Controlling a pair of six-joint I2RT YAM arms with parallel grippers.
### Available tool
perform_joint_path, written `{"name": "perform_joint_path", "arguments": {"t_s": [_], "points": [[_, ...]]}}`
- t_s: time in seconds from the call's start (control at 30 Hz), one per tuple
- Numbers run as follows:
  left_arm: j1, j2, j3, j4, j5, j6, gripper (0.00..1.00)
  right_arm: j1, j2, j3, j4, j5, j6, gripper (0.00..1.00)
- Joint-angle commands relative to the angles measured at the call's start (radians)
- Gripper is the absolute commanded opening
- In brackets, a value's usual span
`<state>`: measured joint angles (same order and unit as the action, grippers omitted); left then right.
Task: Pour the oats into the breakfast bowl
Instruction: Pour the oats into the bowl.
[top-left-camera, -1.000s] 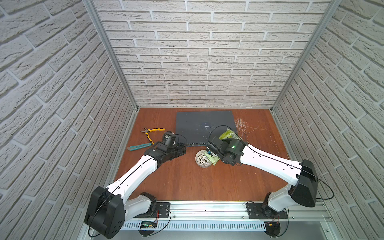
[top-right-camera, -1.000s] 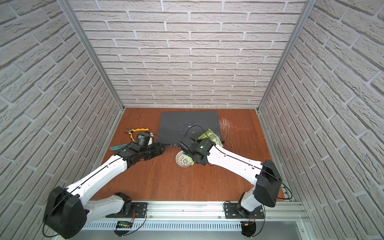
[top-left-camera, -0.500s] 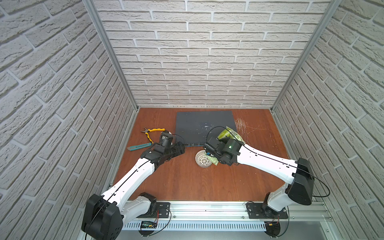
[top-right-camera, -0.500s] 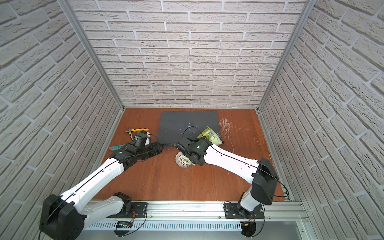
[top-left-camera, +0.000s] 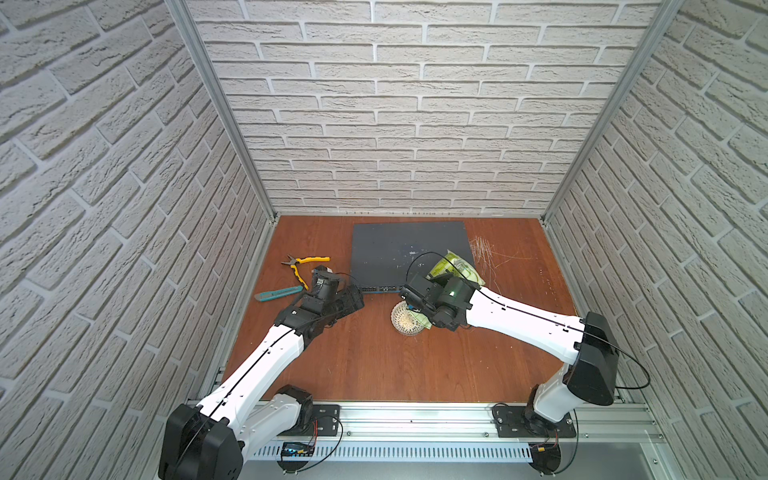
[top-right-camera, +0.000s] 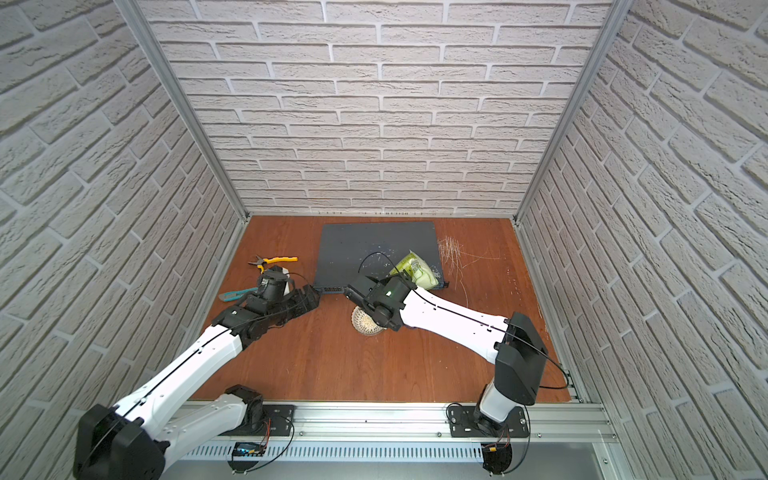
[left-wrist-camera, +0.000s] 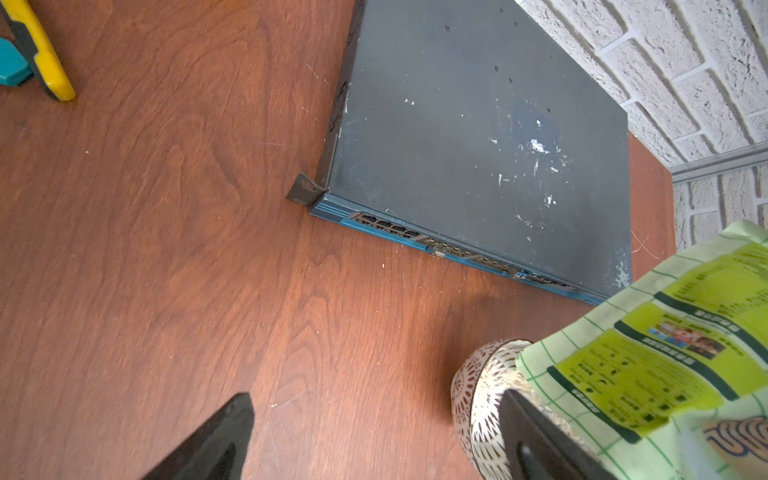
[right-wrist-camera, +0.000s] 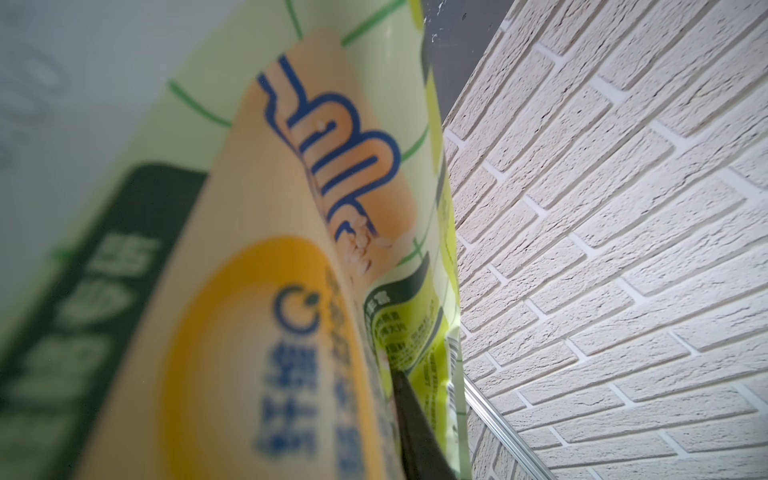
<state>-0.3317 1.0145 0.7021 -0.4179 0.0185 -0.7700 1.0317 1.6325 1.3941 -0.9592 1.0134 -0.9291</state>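
Note:
The breakfast bowl, small, white and lattice-sided, stands on the wooden table in both top views, with pale oats inside. A green-and-white checked pouch is tipped over it, its lower end at the rim. My right gripper is shut on the pouch, which fills the right wrist view. My left gripper is open and empty, just left of the bowl; one finger overlaps the bowl's side beneath the pouch.
A dark grey network switch lies flat behind the bowl. Yellow-handled pliers and a teal utility knife lie at the left, behind my left arm. Brick-patterned walls enclose the table on three sides.
My left gripper's jaws have spread wider. The right arm has shifted a little to the left with the pouch, over the bowl.

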Motion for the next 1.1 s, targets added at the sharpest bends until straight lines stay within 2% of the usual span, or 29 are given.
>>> {"name": "perform_joint_path", "arguments": {"t_s": [0.0,0.17,1.07], "points": [[0.010,-0.004,-0.012,0.011,-0.004,-0.007,0.95,0.015,-0.015,0.052,0.035,0.170,-0.024,0.03],[0.014,-0.003,-0.016,0.011,-0.008,-0.014,0.98,0.019,-0.019,0.049,0.037,0.193,-0.048,0.04],[0.019,-0.001,-0.017,0.000,-0.007,-0.020,0.98,0.044,0.001,0.076,0.015,0.265,-0.078,0.04]]}}
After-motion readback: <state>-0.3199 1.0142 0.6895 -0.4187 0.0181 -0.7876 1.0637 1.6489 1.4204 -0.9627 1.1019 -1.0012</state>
